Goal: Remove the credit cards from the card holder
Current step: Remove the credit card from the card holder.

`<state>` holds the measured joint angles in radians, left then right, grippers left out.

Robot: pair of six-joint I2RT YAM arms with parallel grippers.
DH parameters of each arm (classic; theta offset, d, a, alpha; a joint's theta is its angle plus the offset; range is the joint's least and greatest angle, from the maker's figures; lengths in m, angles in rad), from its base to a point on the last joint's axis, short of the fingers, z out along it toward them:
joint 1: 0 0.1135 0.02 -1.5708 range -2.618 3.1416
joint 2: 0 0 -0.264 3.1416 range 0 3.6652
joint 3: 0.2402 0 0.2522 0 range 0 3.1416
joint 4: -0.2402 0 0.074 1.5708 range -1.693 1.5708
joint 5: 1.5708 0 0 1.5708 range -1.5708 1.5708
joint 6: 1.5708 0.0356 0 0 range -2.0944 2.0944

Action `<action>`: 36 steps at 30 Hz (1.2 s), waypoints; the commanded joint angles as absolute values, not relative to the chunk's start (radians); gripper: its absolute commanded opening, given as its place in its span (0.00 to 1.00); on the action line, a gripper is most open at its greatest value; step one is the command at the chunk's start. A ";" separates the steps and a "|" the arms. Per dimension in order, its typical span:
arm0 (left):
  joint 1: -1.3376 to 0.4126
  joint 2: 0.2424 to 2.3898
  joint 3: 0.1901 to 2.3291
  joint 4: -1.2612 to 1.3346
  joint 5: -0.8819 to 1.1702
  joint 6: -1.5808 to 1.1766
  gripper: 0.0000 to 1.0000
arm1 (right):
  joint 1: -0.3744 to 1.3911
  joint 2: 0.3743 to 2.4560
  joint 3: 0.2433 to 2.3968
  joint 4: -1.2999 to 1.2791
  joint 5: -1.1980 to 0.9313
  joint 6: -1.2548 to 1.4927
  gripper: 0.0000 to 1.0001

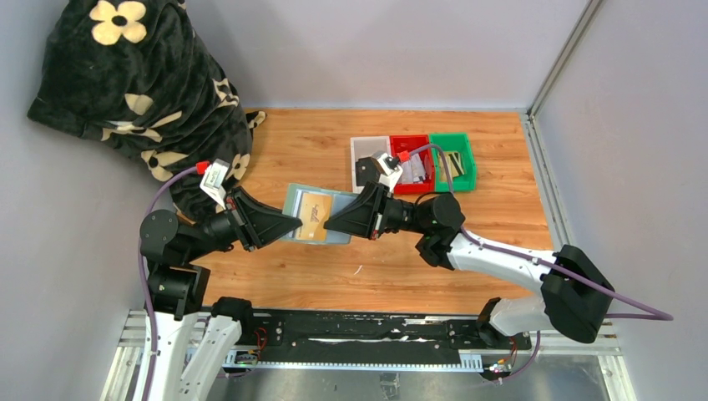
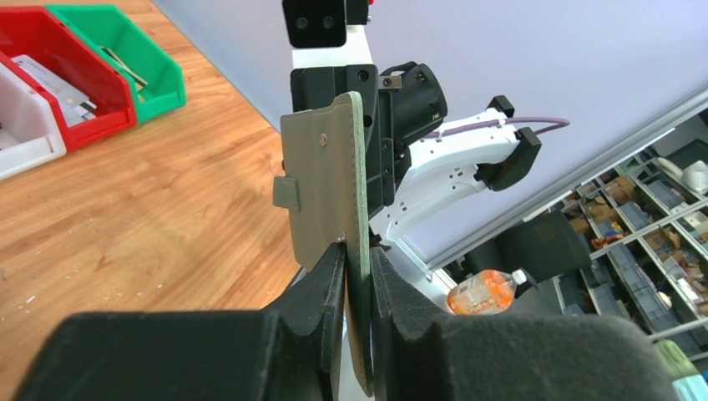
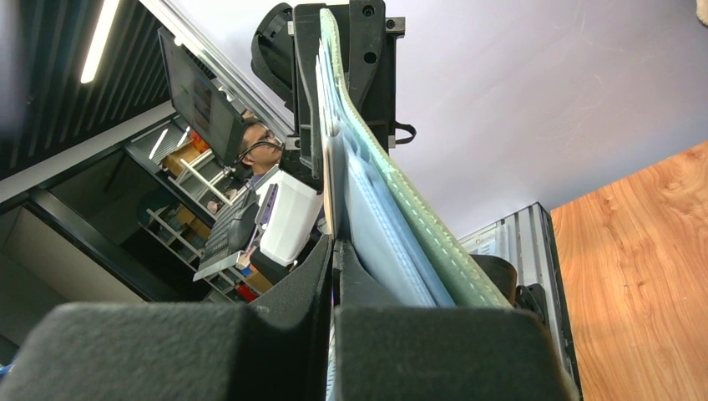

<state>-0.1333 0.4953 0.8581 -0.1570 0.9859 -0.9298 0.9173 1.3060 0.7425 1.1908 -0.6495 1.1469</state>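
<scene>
Sage-green holder (image 1: 338,200) hangs open mid-frame above the bench (image 1: 292,142). I see the left end effector (image 1: 296,224) clamping its edge and the right end effector (image 1: 328,224) pinching the tan card (image 1: 316,213). Bins (image 1: 411,139) sit behind, a blanket (image 1: 142,75) upper left.

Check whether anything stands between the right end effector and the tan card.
Nothing visible does. The right end effector is closed on what looks like the tan card, while the left end effector pinches the opposite edge of the card holder.

A black blanket (image 1: 142,92) with cream flowers lies bunched at the far left corner of the wooden surface (image 1: 317,276). A white bin (image 1: 370,139), a red bin (image 1: 409,139) and a green bin (image 1: 448,137) sit touching in a row at the back, just right of centre.
</scene>
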 commanded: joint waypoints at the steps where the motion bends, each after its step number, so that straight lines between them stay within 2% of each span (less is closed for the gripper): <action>1: -0.135 0.485 0.871 -0.122 0.995 -0.941 0.15 | 0.911 1.299 0.721 1.260 -0.645 1.162 0.00; 17: -0.135 0.485 0.865 -0.100 0.967 -0.961 0.12 | 0.948 1.298 0.644 1.355 -0.547 1.170 0.00; 28: -0.135 0.482 0.880 -0.126 0.929 -0.943 0.00 | 0.952 1.258 0.608 1.337 -0.517 1.142 0.00; 31: -0.135 0.479 0.882 -0.127 0.918 -0.943 0.00 | 0.956 1.258 0.617 1.329 -0.525 1.135 0.00; 32: -0.135 0.477 0.881 -0.127 0.916 -0.942 0.00 | 0.956 1.259 0.621 1.326 -0.525 1.135 0.02; 36: -0.134 0.471 0.871 -0.132 0.918 -0.939 0.00 | 0.958 1.264 0.665 1.308 -0.537 1.134 0.21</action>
